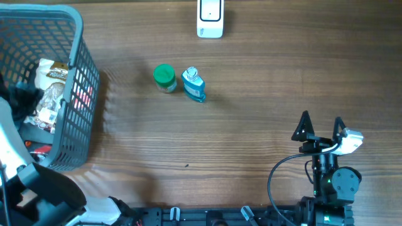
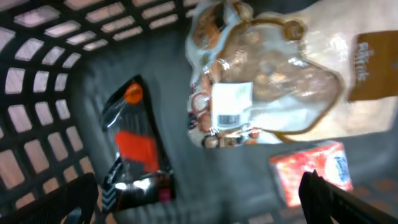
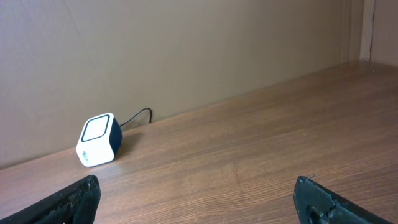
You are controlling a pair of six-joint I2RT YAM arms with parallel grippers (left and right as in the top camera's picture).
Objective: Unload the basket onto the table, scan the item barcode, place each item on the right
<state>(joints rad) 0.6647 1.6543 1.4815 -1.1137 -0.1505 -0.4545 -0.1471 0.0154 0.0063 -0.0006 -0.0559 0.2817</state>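
The white barcode scanner (image 1: 210, 17) stands at the table's far edge and shows as a small white cube (image 3: 99, 140) in the right wrist view. My left gripper (image 2: 199, 205) hangs open inside the grey basket (image 1: 78, 119), nothing between its fingers. Below it lie a clear snack bag (image 2: 273, 81) with a white barcode label (image 2: 231, 104), a black packet with orange print (image 2: 134, 149) and a red-and-white packet (image 2: 314, 171). My right gripper (image 1: 321, 125) rests open over bare wood at the near right, far from the scanner.
A green-lidded jar (image 1: 164, 77) and a blue bottle (image 1: 194, 85) stand side by side mid-table, left of the scanner's line. The basket walls (image 2: 37, 93) close in around my left gripper. Bare wooden table (image 3: 261, 143) stretches ahead of the right gripper.
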